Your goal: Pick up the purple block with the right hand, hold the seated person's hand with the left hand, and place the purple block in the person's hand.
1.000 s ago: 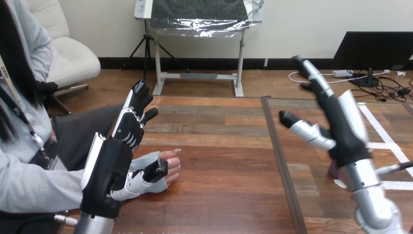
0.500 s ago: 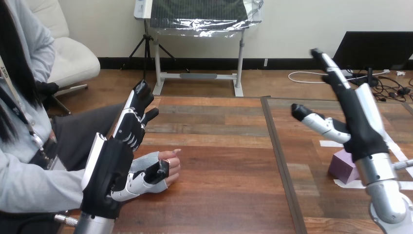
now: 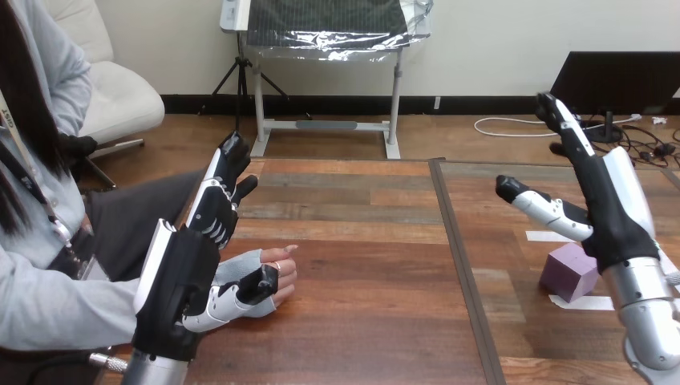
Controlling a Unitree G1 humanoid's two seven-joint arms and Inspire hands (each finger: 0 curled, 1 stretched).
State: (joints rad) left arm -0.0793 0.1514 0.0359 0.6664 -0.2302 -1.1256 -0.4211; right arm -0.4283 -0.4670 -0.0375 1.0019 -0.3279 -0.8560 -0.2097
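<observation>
- On table [image 3: 361,321], right side: purple block [image 3: 566,271] sits just beside raised rt hand [image 3: 613,216]; its fingers straight, thumb spread wide.
- Far left: lt hand [image 3: 180,281] fingers straight, thumb held clear of person's hand [image 3: 281,273].

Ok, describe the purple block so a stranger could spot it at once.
Take the wooden table and cross the dark seam to its right part. There, beside the robot's right hand, the purple block sits by strips of white tape. It is the only purple thing there, a small cube.
</observation>
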